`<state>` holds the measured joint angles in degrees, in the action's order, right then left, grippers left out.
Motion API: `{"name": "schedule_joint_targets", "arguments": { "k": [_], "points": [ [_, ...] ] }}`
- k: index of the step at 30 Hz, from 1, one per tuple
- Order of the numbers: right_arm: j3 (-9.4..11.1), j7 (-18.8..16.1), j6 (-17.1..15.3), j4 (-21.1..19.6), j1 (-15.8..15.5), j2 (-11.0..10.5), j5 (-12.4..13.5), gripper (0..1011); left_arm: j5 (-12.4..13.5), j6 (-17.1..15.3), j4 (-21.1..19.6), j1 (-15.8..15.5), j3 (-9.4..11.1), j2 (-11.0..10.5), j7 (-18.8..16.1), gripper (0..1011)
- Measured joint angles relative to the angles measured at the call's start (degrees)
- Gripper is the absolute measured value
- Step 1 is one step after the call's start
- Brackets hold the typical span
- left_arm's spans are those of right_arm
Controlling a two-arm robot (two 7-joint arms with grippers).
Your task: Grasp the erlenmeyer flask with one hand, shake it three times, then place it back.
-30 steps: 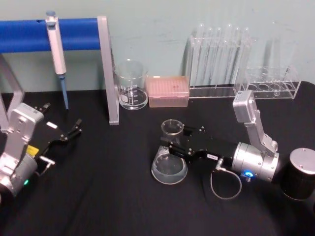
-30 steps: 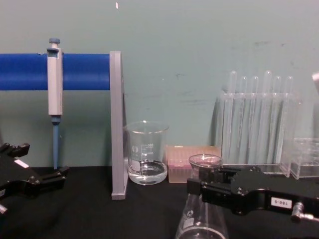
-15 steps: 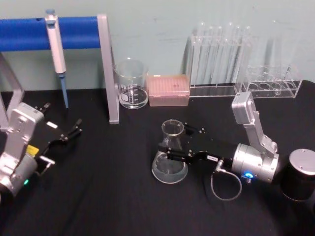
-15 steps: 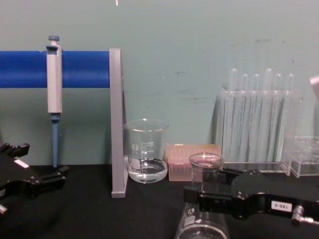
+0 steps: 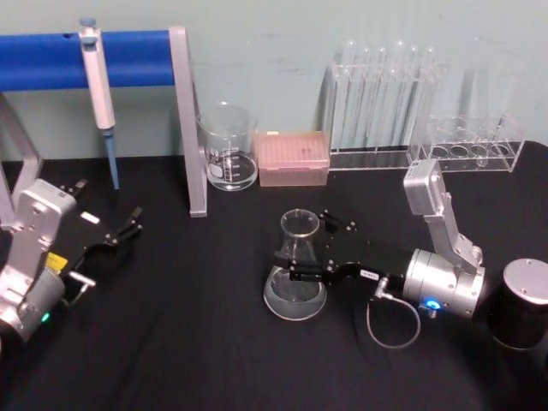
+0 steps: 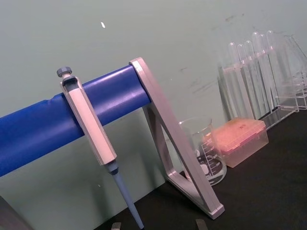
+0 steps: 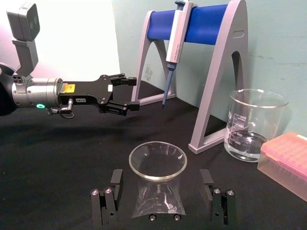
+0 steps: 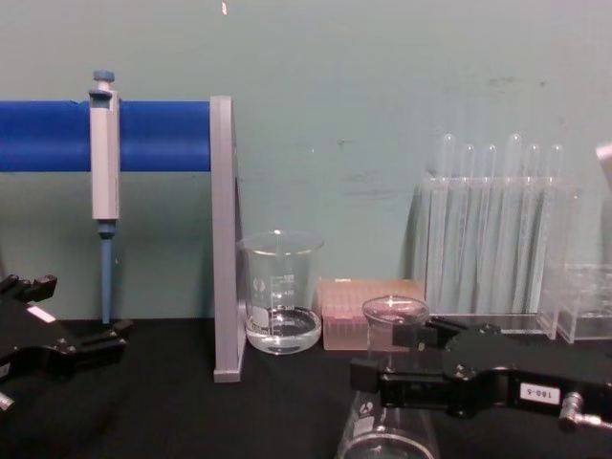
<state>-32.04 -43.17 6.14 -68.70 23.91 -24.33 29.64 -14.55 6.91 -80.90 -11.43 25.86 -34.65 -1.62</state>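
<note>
The erlenmeyer flask is clear glass and stands upright on the black table, mid-right. My right gripper, the hand with the small white number label, reaches in from the right at neck height. In the right wrist view its fingers stand wide apart on either side of the flask, clear of the glass. The chest view shows the flask behind the open right gripper. My left gripper rests open and idle at the far left, seen also as the left gripper across the table.
A glass beaker with a little liquid and a pink tip box stand behind the flask. Test tube racks line the back right. A pipette hangs on the blue stand. A black cylinder sits at the right edge.
The right gripper's fingers parted from the neck. The flask now stands free. The left arm has not moved.
</note>
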Motion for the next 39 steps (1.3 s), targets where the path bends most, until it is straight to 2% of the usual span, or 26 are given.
{"name": "schedule_joint_targets", "arguments": {
  "k": [14, 20, 29, 39],
  "points": [
    [0.0, 0.0, 0.0, 0.0, 0.0, 0.0, 0.1, 1000, 0.0, 0.0, 0.0, 0.0, 0.0, 0.0, 0.0, 1001],
    [0.0, -0.2, -0.9, -0.5, -0.2, -0.7, 0.3, 1000, 0.0, 0.0, 0.0, 0.0, 0.0, 0.0, 0.0, 1001],
    [1.0, 0.2, -3.0, -3.6, -3.0, -3.6, 1.7, 1000, 0.0, 0.0, 0.0, 0.0, 0.0, 0.0, 0.0, 1001],
    [2.8, 2.4, -7.2, -8.6, -8.2, -8.4, 4.2, 1000, 0.0, 0.0, 0.0, 0.0, 0.0, 0.0, 0.0, 1001]
  ]
}}
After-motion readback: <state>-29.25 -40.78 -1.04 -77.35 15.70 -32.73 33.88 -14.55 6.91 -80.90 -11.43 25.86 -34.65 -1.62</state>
